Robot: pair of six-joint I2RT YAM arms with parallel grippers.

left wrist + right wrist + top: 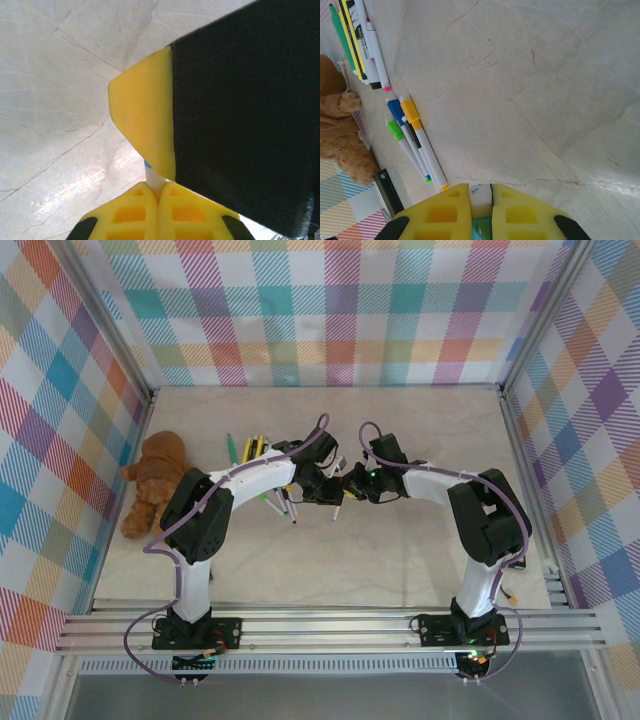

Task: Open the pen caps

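Low in each wrist view, the left gripper and the right gripper are both clamped on a white pen. Beyond, at left of frame, more pens lie on the table, their pen caps orange, blue and green; at the left edge sits the teddy bear.

Glossy veined stone-look table — fuzzy brown plush teddy bear, smooth plastic pen caps

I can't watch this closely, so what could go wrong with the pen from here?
The left hand grips only a thin white pen, so it may slip during the pull. The right hand sits close against it, so the hands could bump. A dropped piece could land among the loose pens.
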